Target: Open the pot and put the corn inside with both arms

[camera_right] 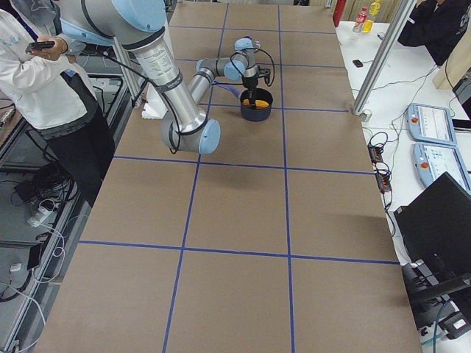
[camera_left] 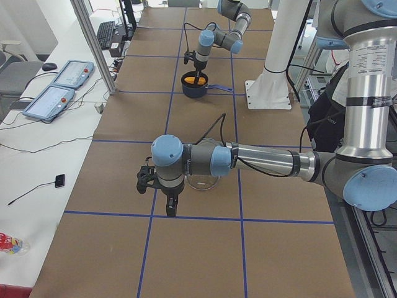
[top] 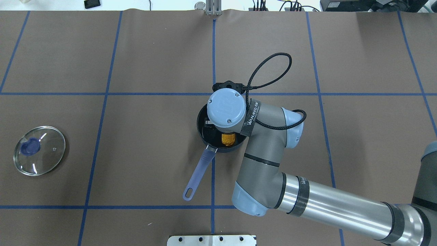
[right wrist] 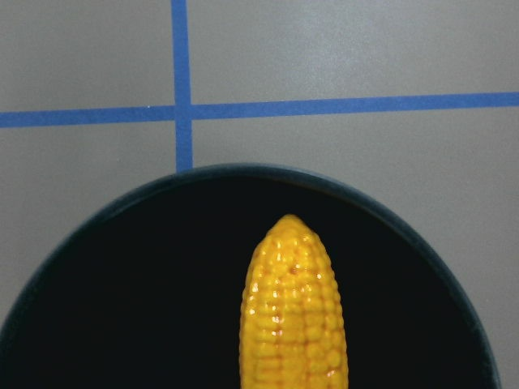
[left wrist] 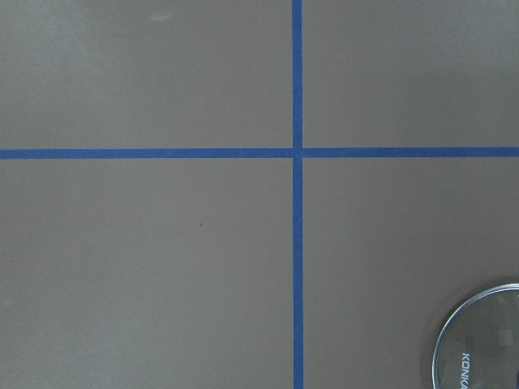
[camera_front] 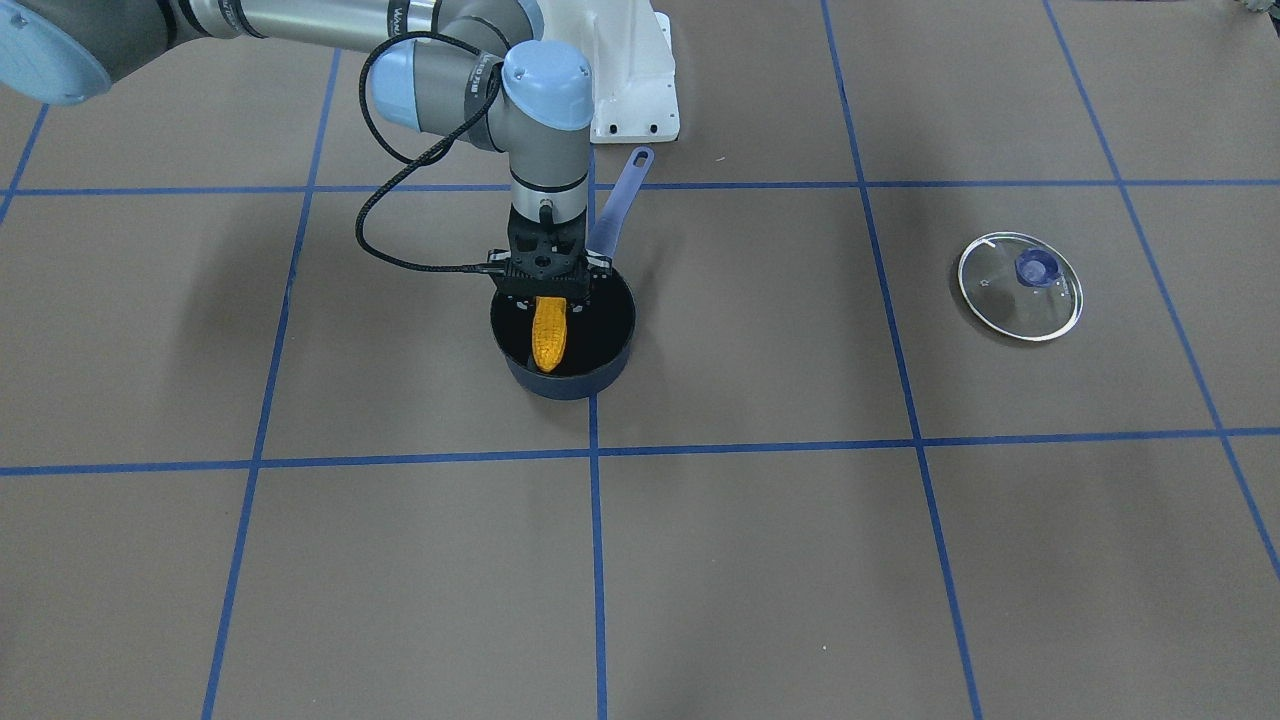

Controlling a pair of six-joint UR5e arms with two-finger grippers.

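The dark navy pot [camera_front: 565,384] stands open at the table's middle, its purple handle [camera_front: 620,195] pointing toward the robot base. My right gripper [camera_front: 548,296] is lowered into the pot and opening around the wide end of the orange-yellow corn [camera_front: 548,335]. The corn's tip points down inside the black interior. In the right wrist view the corn [right wrist: 293,312] sits above the pot's floor, inside the rim [right wrist: 122,212]. My left gripper [camera_left: 170,207] shows only in the exterior left view, pointing down at the table, and I cannot tell if it is open or shut.
The round glass lid [camera_front: 1020,287] with its purple knob lies flat on the table far to the robot's left. It also shows in the overhead view [top: 39,150], and its edge shows in the left wrist view [left wrist: 482,344]. Blue tape lines grid the brown table.
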